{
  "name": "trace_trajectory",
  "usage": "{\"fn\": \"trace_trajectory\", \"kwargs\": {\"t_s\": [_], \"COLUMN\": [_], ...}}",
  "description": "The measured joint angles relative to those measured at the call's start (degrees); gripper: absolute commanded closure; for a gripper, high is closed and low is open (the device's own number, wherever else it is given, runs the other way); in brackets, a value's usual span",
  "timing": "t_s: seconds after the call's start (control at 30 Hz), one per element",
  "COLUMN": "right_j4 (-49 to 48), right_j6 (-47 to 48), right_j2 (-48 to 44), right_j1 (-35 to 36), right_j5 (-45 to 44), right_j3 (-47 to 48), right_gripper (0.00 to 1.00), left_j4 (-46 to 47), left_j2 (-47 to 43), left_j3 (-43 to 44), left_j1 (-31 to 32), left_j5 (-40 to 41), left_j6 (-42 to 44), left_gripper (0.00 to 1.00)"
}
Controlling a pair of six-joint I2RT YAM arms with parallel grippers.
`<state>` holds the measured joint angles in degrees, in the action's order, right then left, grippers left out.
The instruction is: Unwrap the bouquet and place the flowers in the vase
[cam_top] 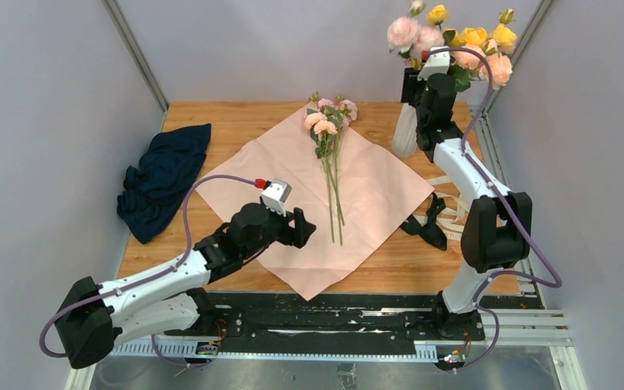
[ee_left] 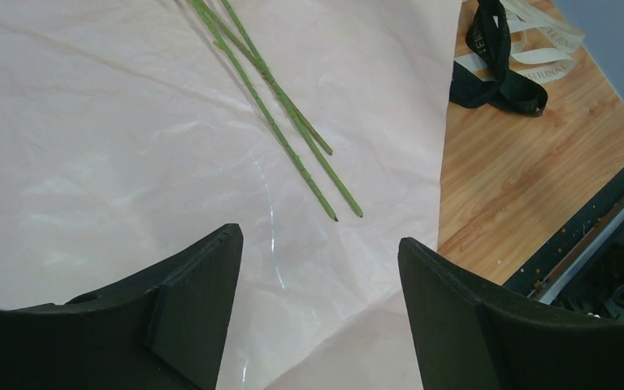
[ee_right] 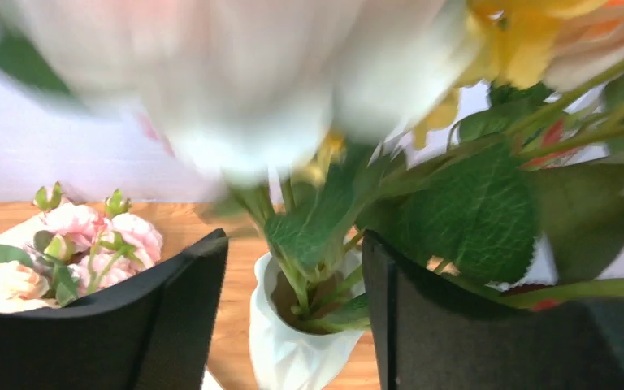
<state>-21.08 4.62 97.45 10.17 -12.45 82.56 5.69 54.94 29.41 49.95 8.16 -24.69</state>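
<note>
Top external view, lower left: your left gripper (cam_top: 305, 229) hangs over the near part of the spread pink paper (cam_top: 374, 187). Its jaws are wide apart and hold nothing. In the left wrist view the cut ends of the stems (ee_left: 272, 122) lie flat on the sheet just ahead of the fingers. Because the stems are thin and press against the paper, a low pinch could catch the sheet too and drag everything with it. They also cross one another, so lifting one may tug its neighbours sideways.

Right of the paper, the black ribbon (cam_top: 428, 227) lies loose on the table (cam_top: 422, 260), clear of the stems. A dark cloth (cam_top: 162, 179) sits at the left edge.

At centre frame, the flowers (cam_top: 325, 130) rest unwrapped on the paper, heads toward the far edge, well apart from the vase (cam_top: 405, 134) at upper right.

That vase already carries yellow and peach roses (cam_top: 471, 41), and your right arm stands right at it. In the right wrist view the right gripper (ee_right: 292, 237) has its jaws parted on either side of the vase mouth, and I see nothing clamped between them. A blurred bloom covers the top of that view, so you have a poor look there. A careless pull-back could snag leaves or tip the vase. The crowded narrow neck may also refuse more stems.
</note>
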Motion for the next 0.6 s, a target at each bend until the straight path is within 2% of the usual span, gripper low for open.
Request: {"fn": "trace_trajectory", "kwargs": {"t_s": [0.2,0.37,0.5,0.6], "right_j4": [0.70,-0.11,-1.57,-3.37], "right_j6": [-0.92,-1.66,-3.10,-5.35], "right_j2": [-0.31,-4.81,-10.29,-14.67], "right_j1": [0.00,0.07,0.33,0.48], "right_j5": [1.09,3.41,5.64,7.67], "right_j3": [-0.02,-1.36,-3.52,-5.29], "right_gripper": [0.20,0.18,0.18,0.18], "left_j4": [0.09,0.13,-0.50,-1.64], "left_j2": [0.90,5.42,13.51,22.16], "left_j3": [0.00,0.98,6.05,13.57], "left_j1": [0.00,0.00,-0.02,-0.85], "left_j5": [0.00,0.31,3.10,5.46], "left_j6": [-0.02,-0.79,-1.14,-1.14], "left_gripper": [0.22,0.22,0.22,0.25]}}
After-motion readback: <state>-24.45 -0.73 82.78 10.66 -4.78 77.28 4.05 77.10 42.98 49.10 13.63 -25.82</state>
